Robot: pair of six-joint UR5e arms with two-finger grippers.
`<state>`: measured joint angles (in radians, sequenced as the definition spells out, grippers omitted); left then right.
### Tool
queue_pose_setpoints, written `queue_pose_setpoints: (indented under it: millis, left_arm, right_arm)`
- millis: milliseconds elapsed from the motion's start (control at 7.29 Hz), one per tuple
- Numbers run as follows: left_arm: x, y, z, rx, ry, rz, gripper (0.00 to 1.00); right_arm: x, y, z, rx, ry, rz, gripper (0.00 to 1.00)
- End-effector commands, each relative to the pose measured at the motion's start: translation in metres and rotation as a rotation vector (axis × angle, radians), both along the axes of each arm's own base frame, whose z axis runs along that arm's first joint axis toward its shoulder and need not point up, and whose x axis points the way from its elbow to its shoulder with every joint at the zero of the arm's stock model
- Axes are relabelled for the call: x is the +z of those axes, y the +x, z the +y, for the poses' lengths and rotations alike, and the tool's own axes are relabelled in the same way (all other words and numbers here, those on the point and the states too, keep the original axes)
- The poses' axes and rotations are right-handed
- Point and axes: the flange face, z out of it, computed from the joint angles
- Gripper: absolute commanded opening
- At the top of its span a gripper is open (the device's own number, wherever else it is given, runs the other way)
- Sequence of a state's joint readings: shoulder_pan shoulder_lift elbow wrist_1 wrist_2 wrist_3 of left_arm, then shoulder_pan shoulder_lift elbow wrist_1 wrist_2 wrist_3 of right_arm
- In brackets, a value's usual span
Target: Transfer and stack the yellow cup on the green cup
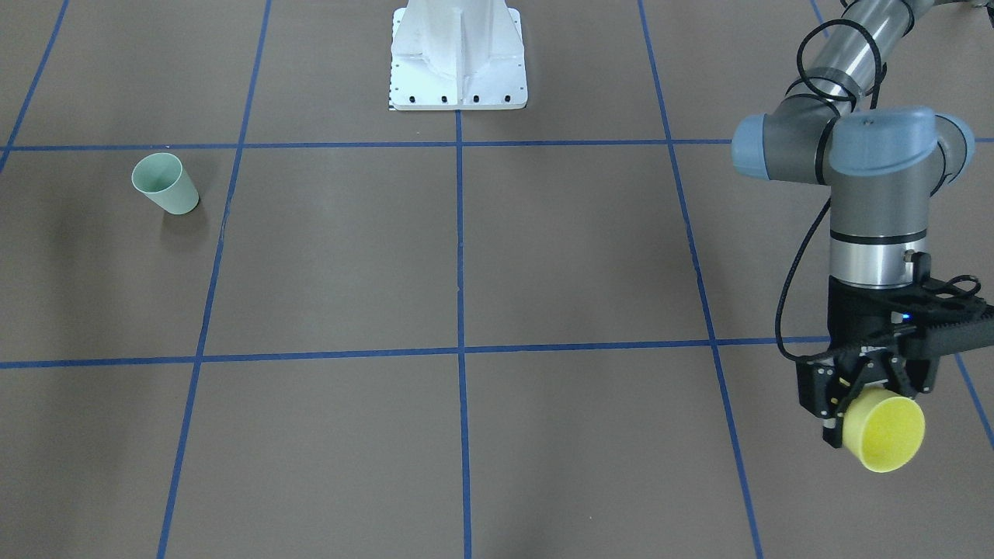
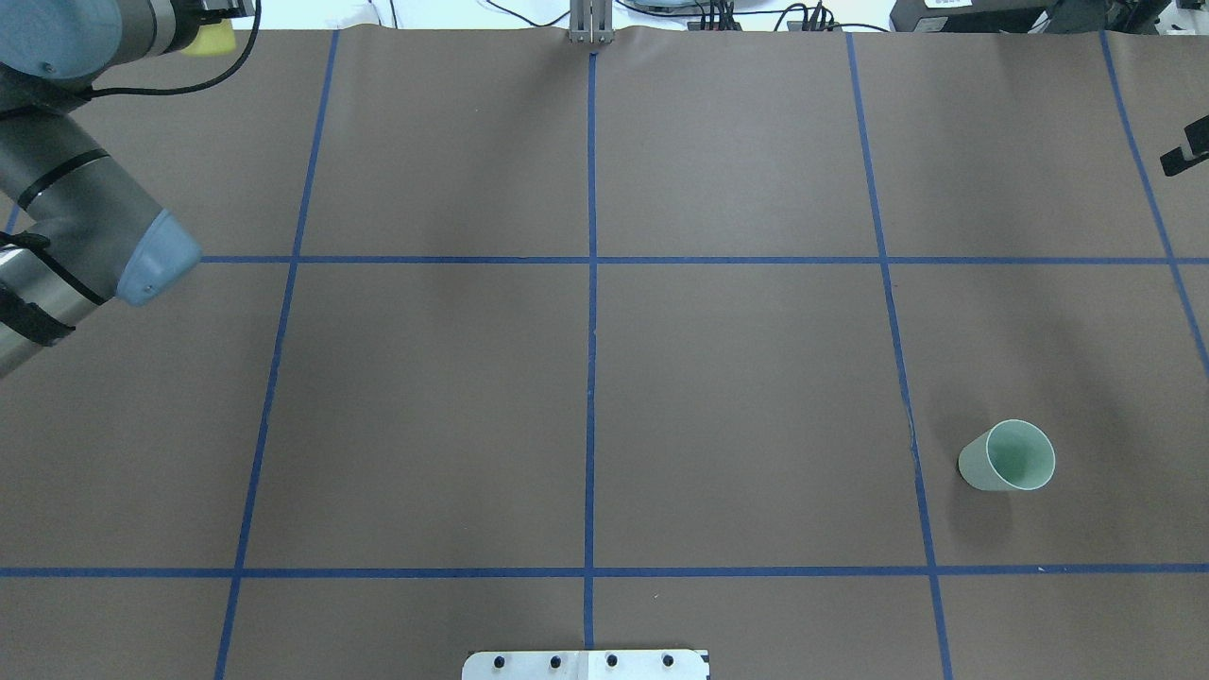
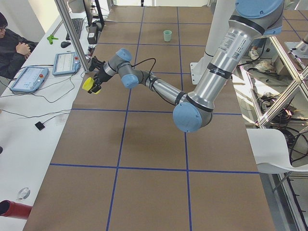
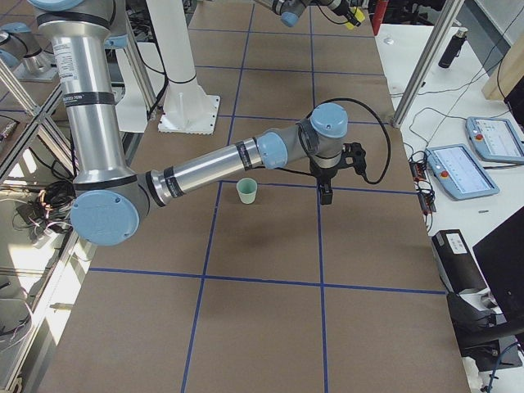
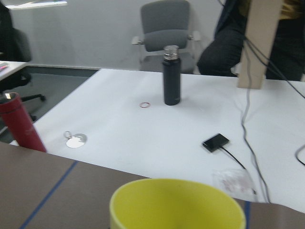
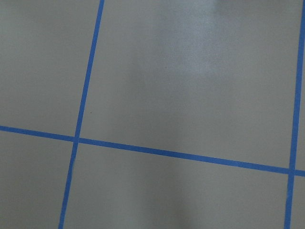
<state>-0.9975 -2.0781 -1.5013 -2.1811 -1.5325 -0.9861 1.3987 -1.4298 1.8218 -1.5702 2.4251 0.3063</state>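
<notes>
The left hand (image 1: 876, 388) is clamped on the yellow cup (image 1: 885, 431) above the counter (image 1: 543, 272). The green cup (image 1: 165, 183) sits well apart, so carrying and stacking remain. Whether the right hand (image 4: 326, 193) is apart or together, I can't tell.

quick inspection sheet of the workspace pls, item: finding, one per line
surface: brown table with a blue tape grid
job's things: yellow cup held tipped on its side at the table's far left; green cup upright, empty, on the right side
clutter: nothing seen
grippers: left gripper shut on the yellow cup; right gripper points down beside the green cup, apart from it, open or shut cannot tell
cables: black cable looped along the left wrist
surroundings: side desk with dark bottle and red bottle; operator seated
</notes>
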Motion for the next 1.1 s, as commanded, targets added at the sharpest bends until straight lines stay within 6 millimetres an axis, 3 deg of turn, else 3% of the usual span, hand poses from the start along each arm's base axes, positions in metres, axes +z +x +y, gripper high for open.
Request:
queue_pose_setpoints:
  millis: [0, 137, 412, 549, 686, 961]
  left_arm:
    - [-0.037, 0.015, 0.023, 0.251, 0.194, 0.124, 0.0]
    - [-0.049, 0.023, 0.039, 0.371, 0.28, 0.196, 0.0]
    - [-0.061, 0.055, 0.082, 0.554, 0.416, 0.307, 0.0]
    - [-0.066, 0.093, 0.111, 0.626, 0.456, 0.346, 0.0]
    - [-0.072, 0.134, 0.147, 0.701, 0.505, 0.396, 0.0]
    - [-0.07, 0.141, 0.164, 0.725, 0.58, 0.448, 0.0]
  right_arm:
    - [-0.019, -0.046, -0.006, 0.021, -0.033, -0.049, 1.0]
    - [-0.041, -0.077, -0.014, 0.032, -0.059, -0.079, 1.0]
    - [-0.111, -0.147, -0.039, 0.006, -0.042, -0.128, 1.0]
    - [-0.142, -0.164, -0.042, -0.005, -0.022, -0.15, 1.0]
    - [-0.166, -0.176, -0.04, -0.005, -0.01, -0.184, 1.0]
    - [-0.207, -0.252, -0.007, -0.019, -0.012, -0.303, 0.99]
